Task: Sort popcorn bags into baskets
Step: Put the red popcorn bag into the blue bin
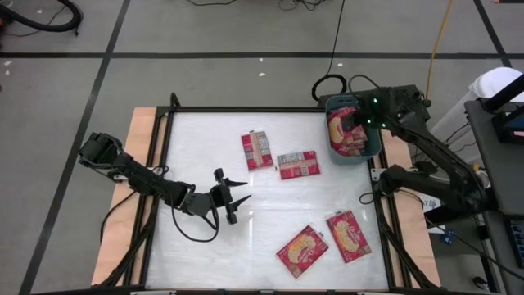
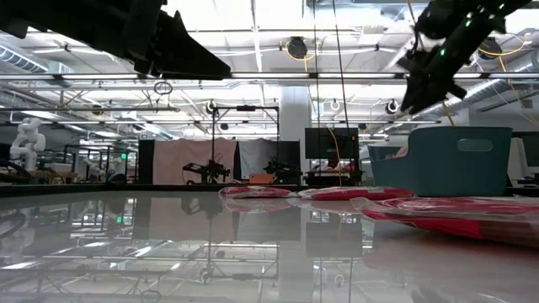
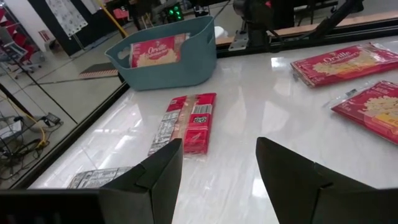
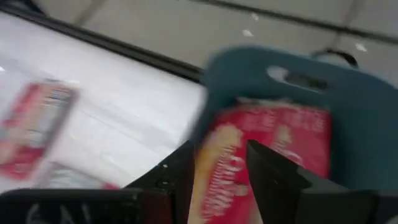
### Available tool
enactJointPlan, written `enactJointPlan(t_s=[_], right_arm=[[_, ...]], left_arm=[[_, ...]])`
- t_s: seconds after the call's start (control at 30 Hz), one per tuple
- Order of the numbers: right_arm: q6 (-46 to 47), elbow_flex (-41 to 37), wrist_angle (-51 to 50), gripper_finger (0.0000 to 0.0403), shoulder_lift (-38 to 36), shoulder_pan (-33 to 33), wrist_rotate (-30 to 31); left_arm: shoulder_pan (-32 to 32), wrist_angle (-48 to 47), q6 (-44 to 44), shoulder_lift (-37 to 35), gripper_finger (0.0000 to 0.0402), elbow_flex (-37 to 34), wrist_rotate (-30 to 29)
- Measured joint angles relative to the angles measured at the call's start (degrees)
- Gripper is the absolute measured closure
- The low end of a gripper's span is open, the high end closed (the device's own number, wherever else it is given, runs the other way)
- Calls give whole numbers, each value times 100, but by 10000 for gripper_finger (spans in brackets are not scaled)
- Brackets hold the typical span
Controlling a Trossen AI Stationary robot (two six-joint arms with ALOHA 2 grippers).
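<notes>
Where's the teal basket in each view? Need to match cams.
High: basket, table's upper right corner, under the right gripper.
Low: right side, behind red bags.
Left wrist: upper left, bag inside.
Right wrist: upper right, close up.
Shared landmark: the red bag in it.

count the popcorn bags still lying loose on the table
4: two label-side up at mid-table, two picture-side up near the front edge. More sit inside the teal basket, where some may be hidden.
</notes>
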Motion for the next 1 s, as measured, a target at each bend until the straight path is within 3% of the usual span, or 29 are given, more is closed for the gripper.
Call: enactJointPlan(t_s=[0.23,0.4,0.7,0.87,1.0], right_arm=[[579,-280,-387,287,-326,781,310],[1064,-514,-716,302,-82,1128,1441],[1064,-519,-354,222,566,981,2005],[809,-521,-33,200,1216,810,1617],[671,-523,243,239,1356,816,1295]], left_arm=[[100,2,-45,0,195,0,0],[124,6,-295,0,194,0,120],[173,35,-280,0,194,0,144],[166,19,-242,0,195,0,149],[151,0,-236,0,195,0,146]])
